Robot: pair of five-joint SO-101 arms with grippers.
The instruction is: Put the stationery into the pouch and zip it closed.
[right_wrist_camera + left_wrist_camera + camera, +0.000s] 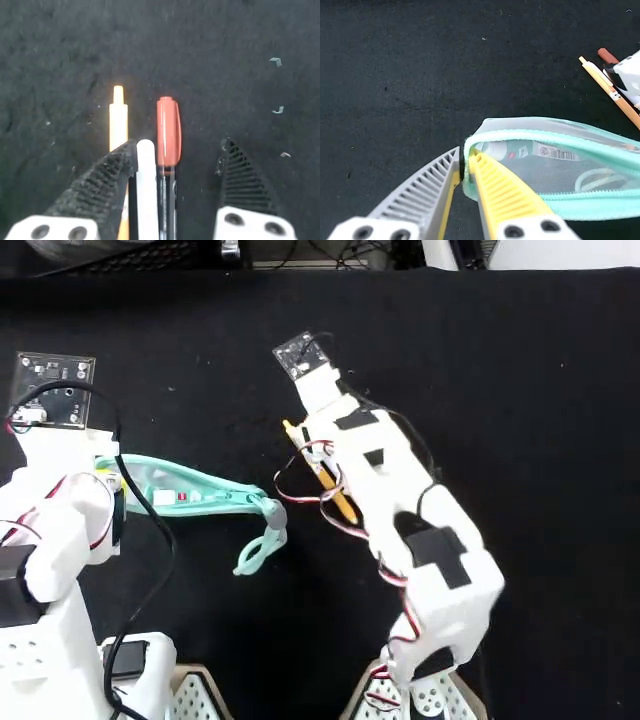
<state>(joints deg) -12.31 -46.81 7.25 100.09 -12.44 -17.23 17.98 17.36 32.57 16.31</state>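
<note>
2 pens (pixel 168 131) lie inside right pincer's (pixel 179 145) gap.

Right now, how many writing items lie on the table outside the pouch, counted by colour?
Orange pen: 1
White pen: 1
Red-capped marker: 1
Total: 3

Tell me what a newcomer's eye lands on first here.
The unzipped mint-green pouch, its end clamped in the left gripper. Beside it, the right gripper hangs open over an orange pen, a white pen and a red-capped marker lying side by side on the black table.
</note>
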